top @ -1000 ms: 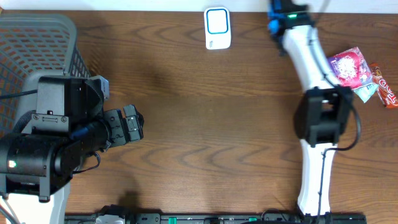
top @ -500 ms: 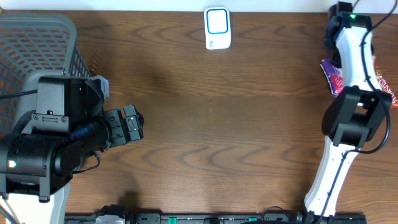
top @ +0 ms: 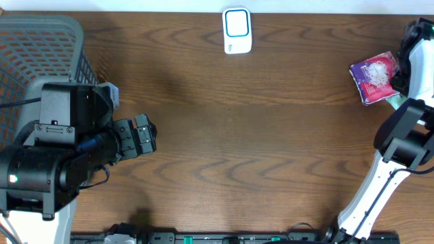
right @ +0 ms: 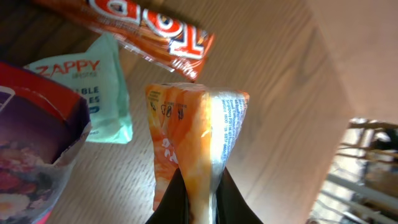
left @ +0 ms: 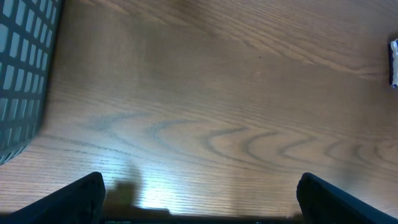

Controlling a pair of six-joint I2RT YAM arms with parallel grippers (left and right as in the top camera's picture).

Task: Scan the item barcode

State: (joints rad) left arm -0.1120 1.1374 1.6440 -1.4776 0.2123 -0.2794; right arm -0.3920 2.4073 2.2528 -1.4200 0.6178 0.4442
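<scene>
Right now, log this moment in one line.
left jaws open near basket | right jaws shut on orange packet | scanner at far edge, scan done

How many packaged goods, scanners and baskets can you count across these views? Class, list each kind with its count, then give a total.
Packaged goods: 4 (orange packet in the right gripper, red-orange bar wrapper, mint ZAPPY pack, purple bag)
White scanner: 1
Grey basket: 1
Total: 6
</scene>
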